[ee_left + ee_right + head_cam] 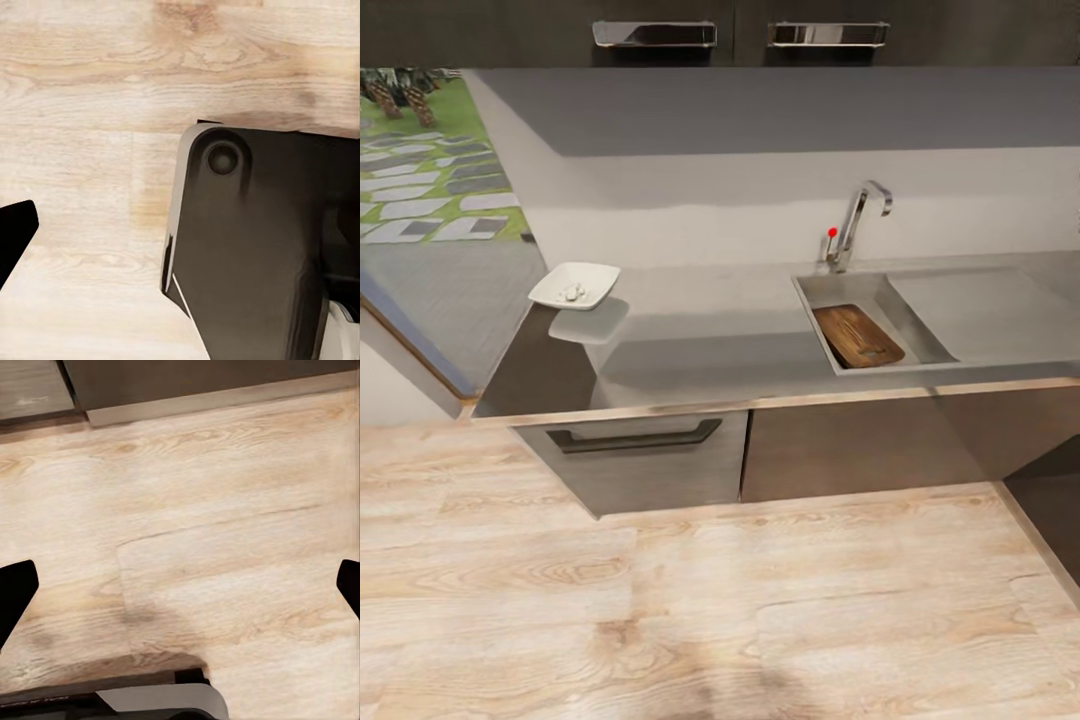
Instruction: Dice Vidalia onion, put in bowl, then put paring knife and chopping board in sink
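Right pincer (180, 585) hangs wide over the floor (225, 510); the left's spread I cannot tell. Board (858, 335) already lies in the sink (815, 290) at 2 o'clock; bowl (574, 285), at 10, holds pale pieces. Knife unseen; task looks nearly done.

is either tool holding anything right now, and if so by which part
Nothing is held. The right tool is open over bare wood floor, fingertips wide apart. At the left tool, one fingertip shows with nothing against it.
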You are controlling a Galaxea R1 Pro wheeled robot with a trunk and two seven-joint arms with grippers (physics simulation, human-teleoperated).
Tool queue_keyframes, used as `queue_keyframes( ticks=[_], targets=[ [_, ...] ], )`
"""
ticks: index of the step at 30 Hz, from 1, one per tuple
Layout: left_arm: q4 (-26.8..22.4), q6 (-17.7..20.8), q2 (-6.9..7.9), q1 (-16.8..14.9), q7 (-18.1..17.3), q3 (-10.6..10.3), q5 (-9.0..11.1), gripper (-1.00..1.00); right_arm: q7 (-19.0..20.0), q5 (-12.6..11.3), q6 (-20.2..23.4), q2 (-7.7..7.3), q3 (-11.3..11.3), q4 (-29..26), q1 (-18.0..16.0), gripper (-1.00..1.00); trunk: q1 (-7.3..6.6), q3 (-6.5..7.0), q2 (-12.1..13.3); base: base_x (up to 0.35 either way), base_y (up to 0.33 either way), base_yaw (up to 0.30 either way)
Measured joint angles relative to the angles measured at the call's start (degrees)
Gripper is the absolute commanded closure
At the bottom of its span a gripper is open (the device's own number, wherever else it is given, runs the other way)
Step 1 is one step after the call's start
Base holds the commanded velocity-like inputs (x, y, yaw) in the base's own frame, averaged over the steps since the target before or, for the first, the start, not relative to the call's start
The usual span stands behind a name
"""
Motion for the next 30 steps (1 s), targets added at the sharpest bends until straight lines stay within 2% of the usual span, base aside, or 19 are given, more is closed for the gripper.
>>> queue_keyframes(
  ticks=[13, 30],
  targets=[
    [0.20, 0.00, 0.16, 0.00, 0.00, 0.08, 0.07, -1.00, -0.01, -0.49, -0.58, -0.03, -0.07, 0.00, 0.12, -1.00, 0.00, 1.19, 0.00, 0.000, 0.000, -0.013],
    [0.21, 0.05, 0.17, 0.00, 0.00, 0.08, 0.05, -1.00, -0.01, -0.52, -0.41, -0.04, -0.08, -0.06, 0.13, -1.00, 0.00, 2.50, 0.00, 0.000, 0.000, -0.177]
  ],
)
